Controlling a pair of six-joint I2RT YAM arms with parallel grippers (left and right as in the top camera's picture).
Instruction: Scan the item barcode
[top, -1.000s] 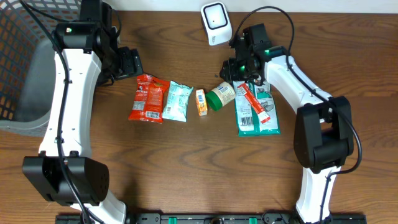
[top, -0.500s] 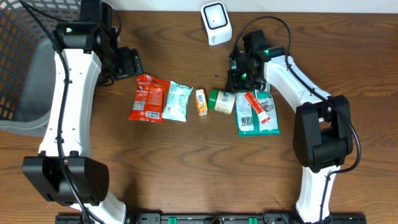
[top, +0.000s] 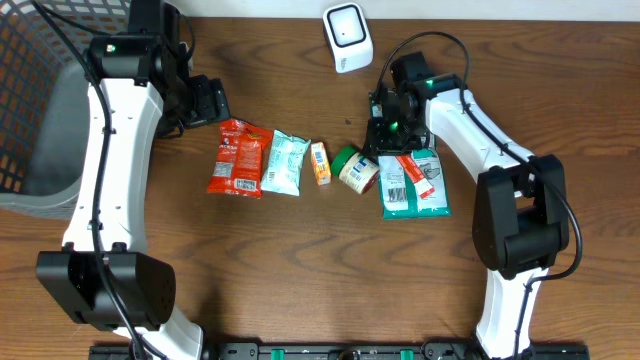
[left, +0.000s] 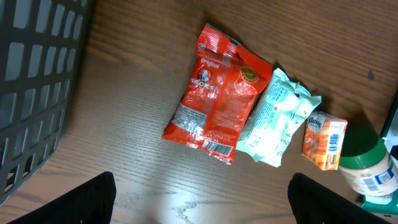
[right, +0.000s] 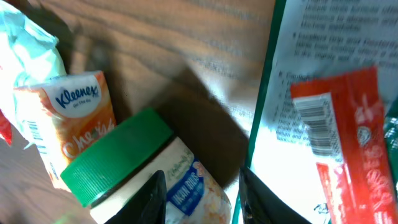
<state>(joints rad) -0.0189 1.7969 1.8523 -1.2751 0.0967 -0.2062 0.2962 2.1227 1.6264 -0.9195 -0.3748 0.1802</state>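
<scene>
A jar with a green lid (top: 356, 169) lies on its side on the wooden table, between an orange Kleenex box (top: 321, 163) and a green-and-white pouch (top: 412, 192). My right gripper (top: 386, 140) hangs just behind and above the jar. In the right wrist view its jaws (right: 202, 202) stand partly apart. The left finger is over the jar's (right: 155, 180) label and a dark gap shows beside the right finger. A red stick packet (right: 339, 130) with a barcode lies on the pouch. The white scanner (top: 346, 35) stands at the back. My left gripper (left: 202, 205) is open over bare table.
A red snack bag (top: 238, 158) and a pale teal packet (top: 285, 162) lie left of the Kleenex box. A dark mesh basket (top: 35, 110) fills the far left, close beside the left arm. Bare wood stretches across the front of the table.
The jar has slid toward the front and turned, its body now angled toward the pouch. My right gripper shifted slightly over it. The left arm has not moved.
</scene>
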